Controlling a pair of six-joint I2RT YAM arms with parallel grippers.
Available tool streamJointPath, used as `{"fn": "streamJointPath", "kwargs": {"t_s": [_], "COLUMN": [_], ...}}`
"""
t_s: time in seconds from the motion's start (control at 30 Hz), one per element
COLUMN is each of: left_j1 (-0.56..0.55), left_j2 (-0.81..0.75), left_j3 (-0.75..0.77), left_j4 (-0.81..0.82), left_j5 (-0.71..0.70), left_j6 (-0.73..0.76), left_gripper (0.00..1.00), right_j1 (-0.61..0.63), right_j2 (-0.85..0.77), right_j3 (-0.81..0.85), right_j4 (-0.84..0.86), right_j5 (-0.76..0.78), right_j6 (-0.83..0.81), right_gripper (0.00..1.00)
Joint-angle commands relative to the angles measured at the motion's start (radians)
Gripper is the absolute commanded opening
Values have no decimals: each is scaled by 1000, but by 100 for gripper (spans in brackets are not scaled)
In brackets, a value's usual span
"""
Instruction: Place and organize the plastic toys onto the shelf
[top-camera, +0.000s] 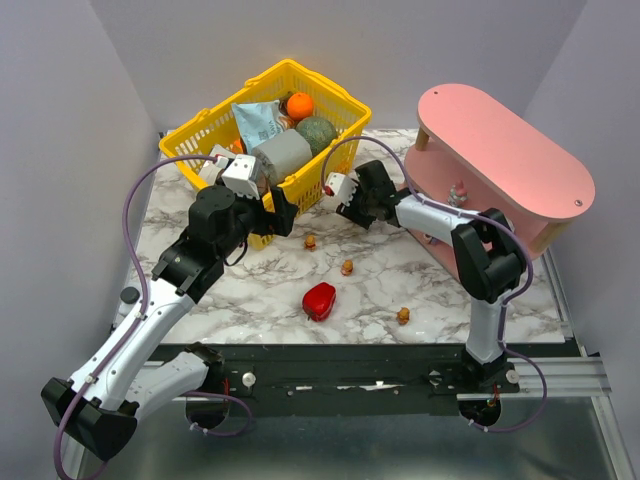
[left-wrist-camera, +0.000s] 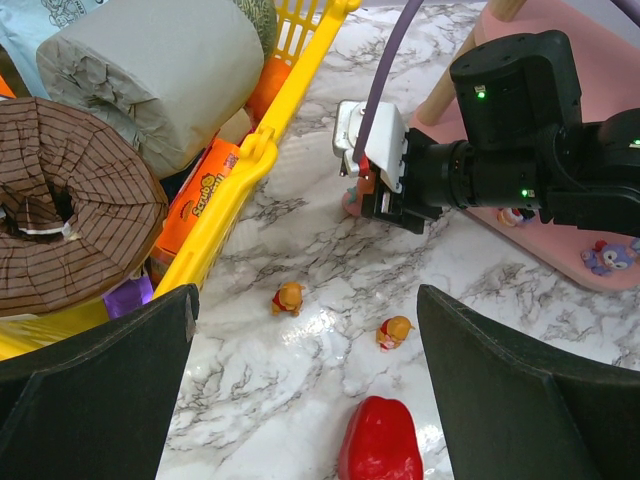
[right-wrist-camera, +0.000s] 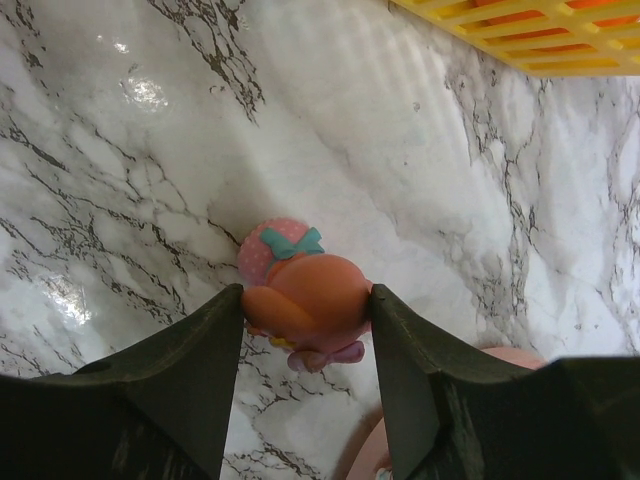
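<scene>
Found the right fingers (right-wrist-camera: 190, 370) clamped on an orange-and-pink toy (right-wrist-camera: 308, 290), down at the marble table (right-wrist-camera: 120, 150), between the yellow basket (top-camera: 215, 125) and the pink shelf (top-camera: 520, 150). Noted the left fingers (left-wrist-camera: 100, 390) spread wide apart, holding nothing, hovering beside the basket. Counted three orange-brown toys (top-camera: 347, 267) loose on the table, near a red pepper (top-camera: 319, 300). Spotted a purple-blue toy (left-wrist-camera: 608, 257) standing on a shelf board; which tier, could not tell
</scene>
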Motion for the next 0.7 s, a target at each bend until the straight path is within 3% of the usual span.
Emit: {"fn": "streamJointPath", "kwargs": {"t_s": [0.0,0.13,0.27,0.67], "left_j1": [9,9,9,10], "left_j2": [-17,-19,-21,-11], "left_j3": [3,-3,-5,-6], "left_j4": [-2,1,1,14], "left_j5": [1,7,8,10], "left_j6": [-5,-10,-6,-8], "left_gripper": [99,99,99,99], "right_j1": [-1,-1,0,-1], "right_j2": [42,56,69,56], "right_j3": [25,50,84,122], "right_j4": [-77,-123,-167,-281], "right_j5": [-2,-5,-5,-12], "right_j6": [62,82,113,122], "right_gripper": [60,52,35,14]}}
